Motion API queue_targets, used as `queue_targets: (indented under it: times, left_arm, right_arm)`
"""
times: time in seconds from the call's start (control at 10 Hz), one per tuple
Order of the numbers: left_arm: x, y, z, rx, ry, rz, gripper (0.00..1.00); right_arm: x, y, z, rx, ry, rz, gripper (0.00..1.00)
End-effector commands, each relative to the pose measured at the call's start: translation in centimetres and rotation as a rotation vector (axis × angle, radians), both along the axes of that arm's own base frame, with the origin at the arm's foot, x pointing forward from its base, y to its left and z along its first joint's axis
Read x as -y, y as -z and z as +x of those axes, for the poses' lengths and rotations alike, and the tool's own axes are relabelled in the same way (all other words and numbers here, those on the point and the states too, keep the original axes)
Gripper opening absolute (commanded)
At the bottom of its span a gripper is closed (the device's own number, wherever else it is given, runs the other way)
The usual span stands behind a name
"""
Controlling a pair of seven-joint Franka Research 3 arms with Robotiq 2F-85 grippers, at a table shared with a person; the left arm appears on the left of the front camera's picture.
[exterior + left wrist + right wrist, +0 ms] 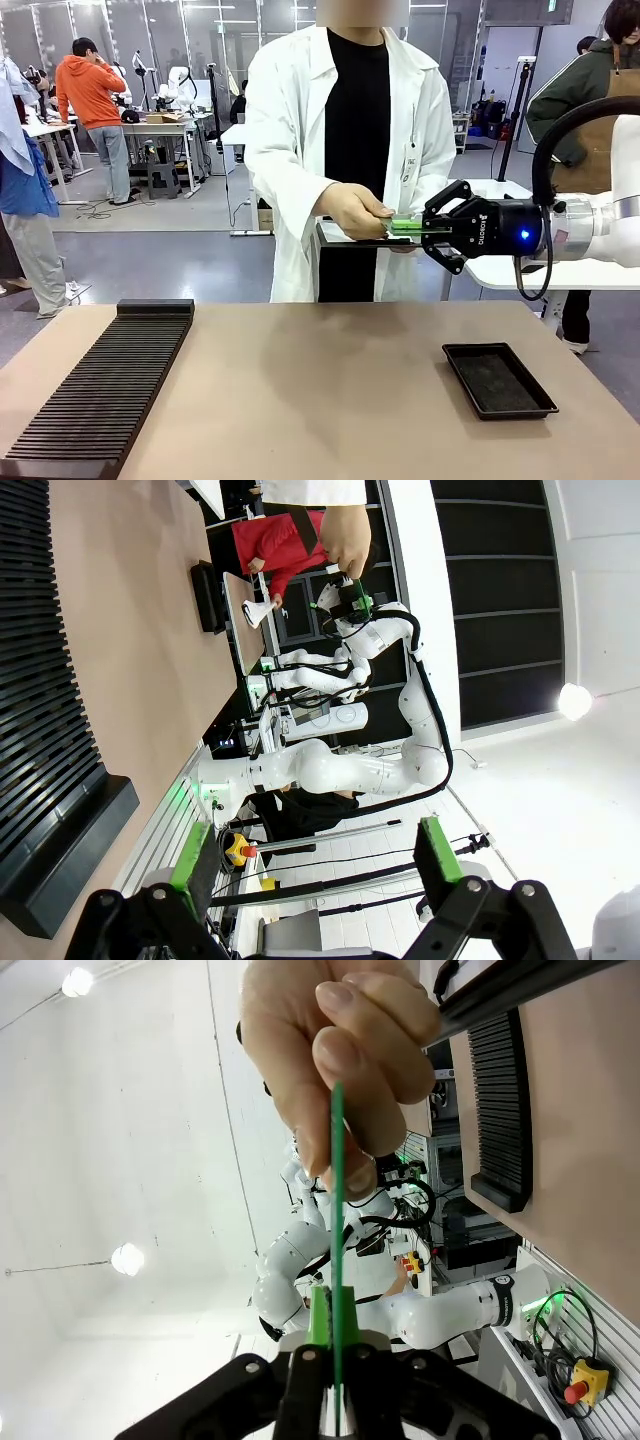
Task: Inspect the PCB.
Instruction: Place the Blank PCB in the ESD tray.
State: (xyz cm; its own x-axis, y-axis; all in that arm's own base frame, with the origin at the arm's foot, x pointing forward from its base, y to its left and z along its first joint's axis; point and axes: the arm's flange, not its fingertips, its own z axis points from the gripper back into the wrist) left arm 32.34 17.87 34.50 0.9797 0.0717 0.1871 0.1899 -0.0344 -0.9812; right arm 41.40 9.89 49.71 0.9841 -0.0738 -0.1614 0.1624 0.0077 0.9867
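Right wrist view: your right gripper (335,1320) is clamped on the near end of the thin green rectangular PCB (337,1210), seen edge-on, w/ the person's hand (330,1060) pinching its 12 o'clock end. It's prob. light, stiff and fragile, so grip bare edges only. Your left gripper (315,855) is spread wide and empty. There's open air over the tan table (320,370), and a shallow black tray (497,380) at 4 o'clock.

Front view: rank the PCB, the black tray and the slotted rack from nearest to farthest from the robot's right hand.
1. PCB, gripped in the right hand, up in the air.
2. Black tray, on the table below, right side.
3. Slotted rack, far left.
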Motion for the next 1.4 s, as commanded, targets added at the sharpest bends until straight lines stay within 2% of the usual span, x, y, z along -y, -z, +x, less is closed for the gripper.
queue_targets:
  times: [0.0, 1.1, 1.2, 1.3]
  left_arm:
    - [0.0, -0.1, 0.2, -0.003, -0.005, 0.017, 1.0]
    - [0.0, -0.1, 0.2, -0.003, -0.005, 0.017, 1.0]
    - [0.0, -0.1, 0.2, -0.003, -0.005, 0.017, 1.0]
    - [0.0, -0.1, 0.2, -0.003, -0.005, 0.017, 1.0]
  right_arm:
    - [-0.2, -0.3, 0.1, 0.006, -0.004, -0.008, 0.0]
    - [-0.2, -0.3, 0.1, 0.006, -0.004, -0.008, 0.0]
    - [0.0, 0.0, 0.0, 0.0, 0.0, 0.0, 0.03]
    - [1.0, -0.1, -0.5, 0.049, -0.006, -0.065, 0.03]
